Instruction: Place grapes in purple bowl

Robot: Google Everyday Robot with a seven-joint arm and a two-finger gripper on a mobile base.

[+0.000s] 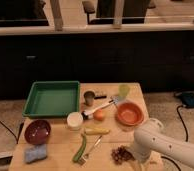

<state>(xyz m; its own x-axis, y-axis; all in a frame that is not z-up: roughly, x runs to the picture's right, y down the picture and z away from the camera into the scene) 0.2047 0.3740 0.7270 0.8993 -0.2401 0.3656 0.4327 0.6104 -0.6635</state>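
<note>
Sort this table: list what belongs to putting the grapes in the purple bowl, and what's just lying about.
Job: grapes, front right; purple bowl, front left; gripper, by the grapes.
Lying about: green tray, orange bowl, orange fruit, white cup, blue sponge, metal cup.

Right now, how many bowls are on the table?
2. The round dark maroon-purple bowl sits front left on the wooden table; the brighter orange bowl sits right of centre. The gripper is beside the dark grapes at the front right. None appears hidden.

Glossy white tubular arm [166, 148], rounded bulbous joint, gripper [134, 156] mostly hidden at its lower-left end.
</note>
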